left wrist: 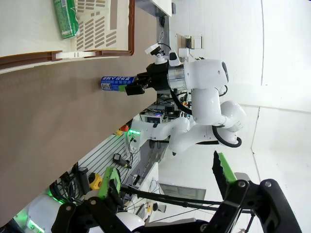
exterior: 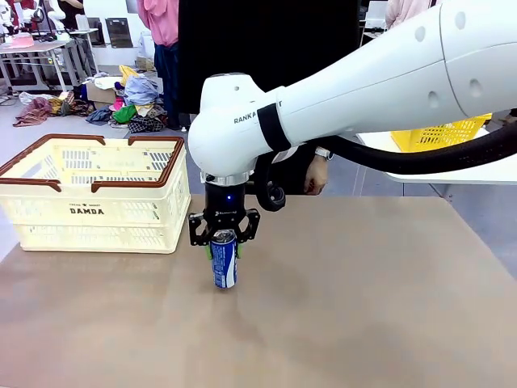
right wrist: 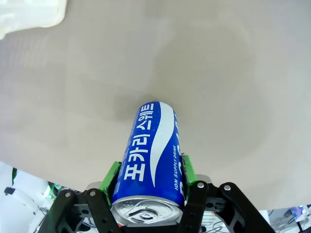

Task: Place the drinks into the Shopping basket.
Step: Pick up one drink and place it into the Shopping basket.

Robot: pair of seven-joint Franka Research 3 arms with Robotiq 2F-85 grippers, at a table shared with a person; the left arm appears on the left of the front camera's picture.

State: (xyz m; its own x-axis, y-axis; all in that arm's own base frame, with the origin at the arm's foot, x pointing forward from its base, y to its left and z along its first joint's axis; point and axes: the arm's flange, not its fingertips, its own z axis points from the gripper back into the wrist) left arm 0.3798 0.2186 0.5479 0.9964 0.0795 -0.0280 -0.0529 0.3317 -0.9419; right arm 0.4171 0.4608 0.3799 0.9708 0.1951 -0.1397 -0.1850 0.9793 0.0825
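From where I stand, the left fingers [left wrist: 109, 184] are raised well above the level of the bench [exterior: 363, 307], spread wide apart with nothing between their green pads. Next along, the Shopping basket [exterior: 137, 214] sits on the far left part of the bench, cream-white and perforated with a brown rim and "DAMDA" printed on its near wall. A green can [left wrist: 65, 18] lies on its side inside it, close to one of the perforated walls. Just right of the basket's near right corner, near it but apart from it, stands the blue can [exterior: 224, 259], upright with its silver top facing up and white print running down its side. The right fingers [right wrist: 112, 175] come straight down over it and are closed on its upper part, a green pad pressed against each side just below the top. The can's base looks to be on the bench, though from here I cannot be sure it is not a touch clear of it. The right arm [exterior: 363, 81] sweeps in from the right, high above the bench, bending down to the can at its wrist. Behind it, past the far edge of the bench, a person's hand [exterior: 317, 174] hangs down. Farthest right, a yellow basket [exterior: 440, 133] rests on a separate white table.
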